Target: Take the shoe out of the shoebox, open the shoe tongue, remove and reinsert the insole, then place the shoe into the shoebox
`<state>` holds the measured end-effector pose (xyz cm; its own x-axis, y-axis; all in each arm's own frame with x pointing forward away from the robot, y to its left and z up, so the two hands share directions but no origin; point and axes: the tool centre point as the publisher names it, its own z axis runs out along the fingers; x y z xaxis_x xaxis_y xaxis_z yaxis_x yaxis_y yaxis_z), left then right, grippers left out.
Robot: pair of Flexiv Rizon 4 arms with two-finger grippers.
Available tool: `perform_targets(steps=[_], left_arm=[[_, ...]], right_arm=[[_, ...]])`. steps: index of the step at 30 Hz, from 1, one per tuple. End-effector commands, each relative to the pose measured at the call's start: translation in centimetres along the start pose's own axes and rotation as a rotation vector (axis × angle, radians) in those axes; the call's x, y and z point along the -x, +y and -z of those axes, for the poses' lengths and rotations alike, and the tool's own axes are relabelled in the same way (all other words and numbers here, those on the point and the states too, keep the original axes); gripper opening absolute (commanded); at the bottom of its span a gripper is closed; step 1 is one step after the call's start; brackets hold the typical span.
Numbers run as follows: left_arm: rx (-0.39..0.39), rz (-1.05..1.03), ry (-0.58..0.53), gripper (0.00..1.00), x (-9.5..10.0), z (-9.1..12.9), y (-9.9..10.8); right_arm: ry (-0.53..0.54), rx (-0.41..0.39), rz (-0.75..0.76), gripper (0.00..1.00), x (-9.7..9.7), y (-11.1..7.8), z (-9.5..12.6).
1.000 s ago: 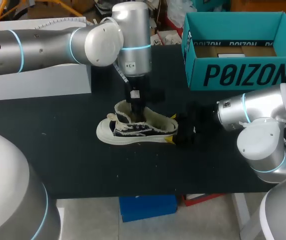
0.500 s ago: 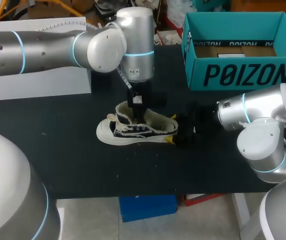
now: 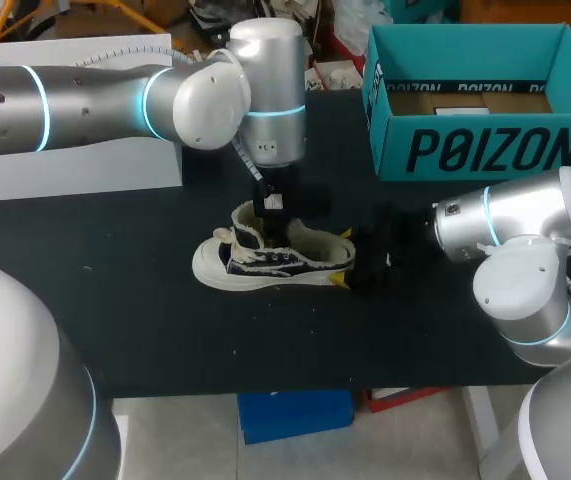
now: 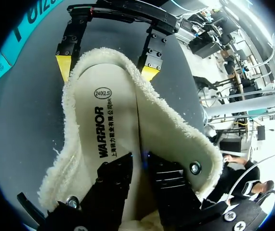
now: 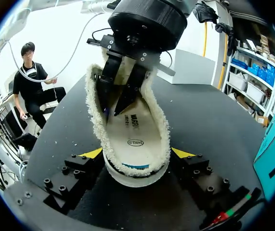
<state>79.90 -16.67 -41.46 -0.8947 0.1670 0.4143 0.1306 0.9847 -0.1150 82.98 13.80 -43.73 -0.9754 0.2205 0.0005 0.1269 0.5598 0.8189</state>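
Shoe [image 3: 265, 262] on its sole at mid-table [image 3: 145, 320], well apart from the teal shoebox [image 3: 475, 150]. From overhead, the left tool [image 3: 272, 222] dips straight into the opening and the right tool [image 3: 351, 264] sits at the heel.

Left wrist view: that tool is deep over the printed insole [image 4: 106, 130], and whether it pinches anything I cannot tell. If it catches the fleece lining instead, the whole shoe likely lifts with it.

Right wrist view: the right tool clamps the heel from both sides, against the fluffy collar. A hard pull could slip the heel free or tip the shoe.
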Motion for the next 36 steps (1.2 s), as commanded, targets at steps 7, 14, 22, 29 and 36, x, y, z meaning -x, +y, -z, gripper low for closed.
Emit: perform_targets(steps=[7, 14, 22, 29, 36], left_arm=[[0.035, 0.007, -0.053, 0.4, 0.2, -0.9, -0.2], [0.151, 0.065, -0.184, 0.38, 0.8, -1.4, 0.0], [0.255, 0.142, -0.397, 0.35, 1.6, -2.3, 1.3], [0.32, 0.147, -0.577, 0.36, 2.9, -2.5, 3.1], [0.354, 0.14, -0.768, 0.31, 4.8, -2.4, 4.8]], right_arm=[[-0.001, -0.003, -0.002, 0.0, 0.2, -0.2, -0.3], [-0.001, -0.003, -0.002, 0.0, 0.2, -0.2, -0.3], [-0.001, -0.003, -0.002, 0.0, 0.2, -0.2, -0.3], [-0.001, -0.003, -0.002, 0.0, 0.2, -0.2, -0.3], [-0.001, -0.003, -0.002, 0.0, 0.2, -0.2, -0.3]])
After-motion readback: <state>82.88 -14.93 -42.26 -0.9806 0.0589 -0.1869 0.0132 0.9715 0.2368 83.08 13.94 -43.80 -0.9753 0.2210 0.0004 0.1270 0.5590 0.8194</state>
